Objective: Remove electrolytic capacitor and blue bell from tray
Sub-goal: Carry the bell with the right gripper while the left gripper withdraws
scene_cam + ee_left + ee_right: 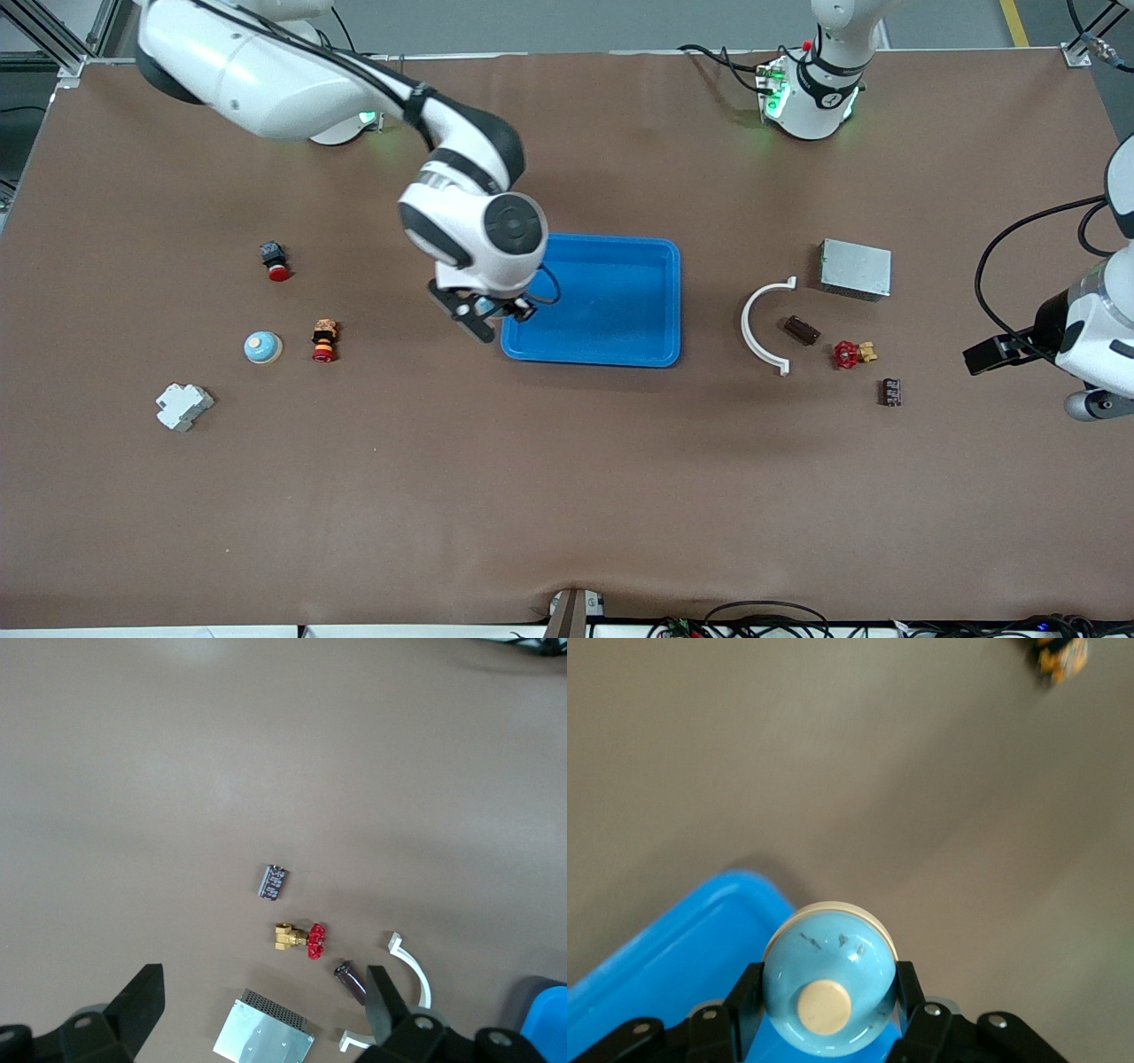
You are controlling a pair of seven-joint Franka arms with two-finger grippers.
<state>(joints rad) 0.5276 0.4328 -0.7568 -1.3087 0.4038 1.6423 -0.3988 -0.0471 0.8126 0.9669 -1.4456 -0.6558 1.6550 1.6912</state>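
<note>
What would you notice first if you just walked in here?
The big blue tray in the middle of the table catches the eye first. The right pincer hangs over the tray's edge, shut on a light blue bell. The left pincer waits open over the left arm's end of the table, near a red-handled valve.

A wide table covered in matte brown sheeting (pixel 567 496) is filling nearly the whole front view, with a small crease showing at its near edge. Grey floor (pixel 576 22) is showing above it, and aluminium framing (pixel 53 35) is standing at one corner.
</note>
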